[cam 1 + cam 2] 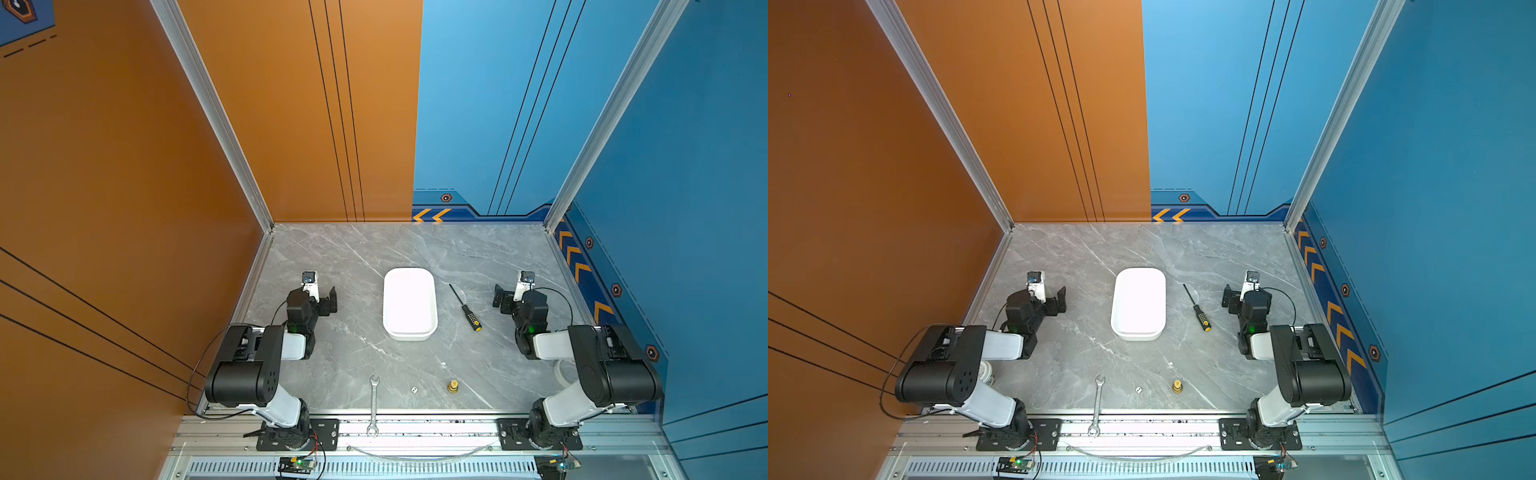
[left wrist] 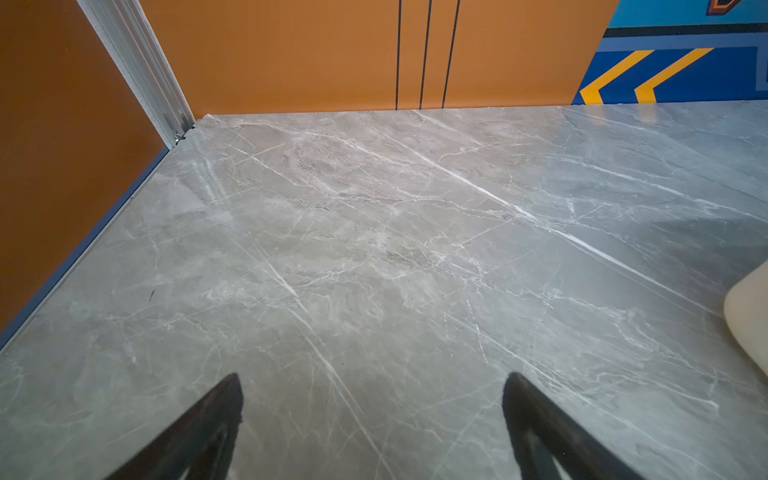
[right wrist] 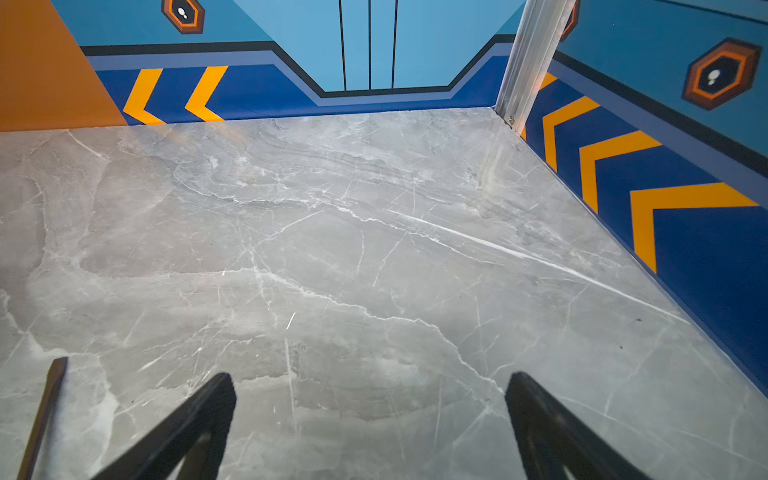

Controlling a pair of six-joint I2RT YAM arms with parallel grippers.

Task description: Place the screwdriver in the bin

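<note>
screwdriver (image 1: 465, 307): loose, just outside right gripper (image 1: 500, 297) spread, empty jaws. left gripper (image 1: 331, 299) jaws likewise spread. bin (image 1: 409, 303) empty; every step remains.

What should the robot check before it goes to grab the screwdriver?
1. Screwdriver lies loose on the table, right of the bin: ok.
2. Bin has nothing in it: ok.
3. Right jaws wide apart, empty: ok.
4. Left jaws apart, empty, away from the bin: ok.
5. Screwdriver between the right jaws: not ok, it lies off to their side.
6. Wrench out of the way at the front edge: ok.
</note>
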